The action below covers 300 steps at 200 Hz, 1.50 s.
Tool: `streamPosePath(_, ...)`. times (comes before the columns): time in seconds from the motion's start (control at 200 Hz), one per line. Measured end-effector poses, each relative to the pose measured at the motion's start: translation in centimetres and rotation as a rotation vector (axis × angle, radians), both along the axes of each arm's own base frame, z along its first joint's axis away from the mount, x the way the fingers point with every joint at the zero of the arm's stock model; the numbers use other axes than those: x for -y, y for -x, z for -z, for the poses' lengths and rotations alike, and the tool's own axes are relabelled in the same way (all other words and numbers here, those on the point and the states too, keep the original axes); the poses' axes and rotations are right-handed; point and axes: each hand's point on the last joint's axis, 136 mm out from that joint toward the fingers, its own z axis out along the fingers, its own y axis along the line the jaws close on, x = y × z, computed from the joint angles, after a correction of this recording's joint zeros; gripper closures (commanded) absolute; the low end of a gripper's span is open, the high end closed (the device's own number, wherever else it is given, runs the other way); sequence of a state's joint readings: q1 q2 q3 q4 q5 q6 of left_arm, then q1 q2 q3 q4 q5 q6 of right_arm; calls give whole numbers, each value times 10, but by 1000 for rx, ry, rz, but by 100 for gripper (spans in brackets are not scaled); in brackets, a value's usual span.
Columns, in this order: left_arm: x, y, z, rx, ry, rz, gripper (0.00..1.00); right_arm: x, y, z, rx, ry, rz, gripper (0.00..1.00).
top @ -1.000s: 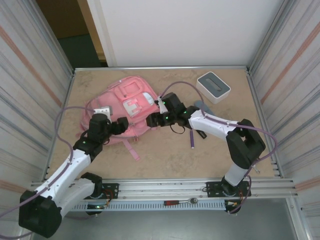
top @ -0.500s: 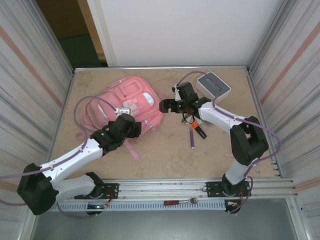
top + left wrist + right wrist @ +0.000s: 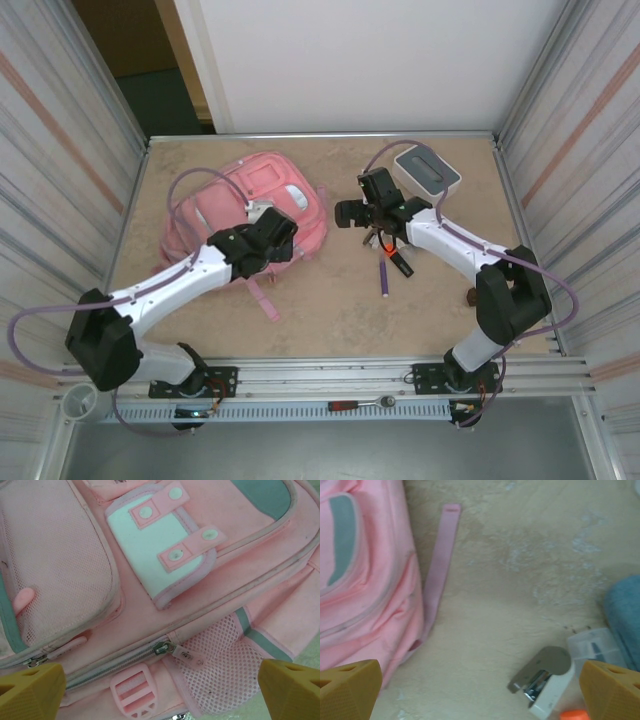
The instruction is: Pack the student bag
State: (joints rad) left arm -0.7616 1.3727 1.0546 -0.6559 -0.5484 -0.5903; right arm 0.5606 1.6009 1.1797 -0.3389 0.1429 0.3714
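1. Tan, stone-look table (image 3: 330, 310) sits between shiny metal walls (image 3: 60, 150).
2. The left gripper (image 3: 274, 226) hangs over the near edge of the student bag (image 3: 270, 180). Its yellow fingertips (image 3: 30, 690) are far apart, with nothing held between them.
3. Right under it, the left wrist view shows a silver zip pull (image 3: 165, 647), a pink buckle (image 3: 132, 692) and a mesh pocket (image 3: 220, 665). A little farther up is a white patch (image 3: 160, 550) with pink snaps.
4. The student bag lies flat on the far left part of the table, front side up.
5. The right gripper (image 3: 350, 212) hangs over bare table just to the right of the bag. Its fingers (image 3: 607, 687) are wide apart too, and hold nothing.
6. Below it, a pink strap (image 3: 440, 570) lies on the table beside the bag. A small white and silver tool (image 3: 545, 680) and a blue cloth (image 3: 625, 605) are nearby.
7. Farther out lie a purple pen (image 3: 383, 277) and a black marker (image 3: 398, 262) with an orange part.
8. A white-and-grey box (image 3: 427, 170) sits near the far right corner.
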Motion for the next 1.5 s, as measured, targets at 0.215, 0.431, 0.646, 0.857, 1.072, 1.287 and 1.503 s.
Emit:
streamPosePath(0.215,9,1,25,-121,-33,-9,2,-9,1,-1,-21,-13,-47,1)
streamPosePath(0.431,16,3,54,-209,-38,-27,11,-40,0,27,-108,-101,-138,0)
streamPosePath(0.646,25,-10,61,-213,-60,-50,28,-64,-11,55,-192,-170,-161,2)
streamPosePath(0.857,16,-11,70,-225,-119,-82,42,-74,-14,64,-222,-207,-171,4)
streamPosePath(1.072,8,-12,79,-225,-177,-118,57,-77,-13,72,-251,-217,-171,4)
streamPosePath(1.287,2,-10,77,-214,-212,-133,71,-77,-13,72,-251,-217,-171,4)
streamPosePath(1.503,0,-7,77,-221,-232,-130,78,-76,-13,73,-253,-216,-169,5)
